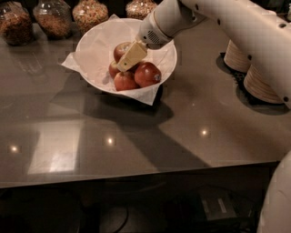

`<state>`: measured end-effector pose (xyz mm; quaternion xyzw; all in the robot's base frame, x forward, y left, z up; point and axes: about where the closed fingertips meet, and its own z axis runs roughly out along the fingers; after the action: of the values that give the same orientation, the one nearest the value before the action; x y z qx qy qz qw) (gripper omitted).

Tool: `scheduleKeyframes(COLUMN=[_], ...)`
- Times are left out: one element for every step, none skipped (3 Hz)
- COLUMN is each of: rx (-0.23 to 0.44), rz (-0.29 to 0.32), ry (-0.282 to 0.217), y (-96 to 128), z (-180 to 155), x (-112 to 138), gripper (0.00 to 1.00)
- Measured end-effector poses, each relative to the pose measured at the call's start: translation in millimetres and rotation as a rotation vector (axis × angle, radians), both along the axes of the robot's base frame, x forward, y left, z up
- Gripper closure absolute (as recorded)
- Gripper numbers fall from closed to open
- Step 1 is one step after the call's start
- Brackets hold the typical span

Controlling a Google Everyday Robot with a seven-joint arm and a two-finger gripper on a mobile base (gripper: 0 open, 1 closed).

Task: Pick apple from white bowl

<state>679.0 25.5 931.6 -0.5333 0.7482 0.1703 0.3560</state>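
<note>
The round red apple with a yellowish-orange blush (120,49) lies at the far side of a small heap of apples, inside the wide, shallow white bowl (93,79) at the far left of the glossy grey tabletop (150,136). Crumpled white paper (95,50) lines the bowl, its corners poking over the rim to the left, near and far sides. A darker red apple with a small sticker (147,74) sits to its near right, and two smaller apples (125,82) lie nearer.

The cream-coloured gripper (122,68) reaches down from the white arm (236,22) on the right, slanting across the near side of the blushed apple; whether it is spread or pressed together cannot be told.

Glass jars of grain (91,13) line the far edge just behind the bowl. Stacked beige disposable bowls (261,82) stand well apart at the right. A broad stretch of tabletop runs from the bowl to the near edge.
</note>
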Motion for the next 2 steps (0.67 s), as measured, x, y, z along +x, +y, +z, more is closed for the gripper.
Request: scheduleKeyframes(rx=[0.012, 0.017], rz=[0.004, 0.009], ry=[0.031, 0.043], y=[4.0, 6.7], z=[-10.3, -14.1], x=[-4.0, -5.5], gripper=[0.28, 0.47])
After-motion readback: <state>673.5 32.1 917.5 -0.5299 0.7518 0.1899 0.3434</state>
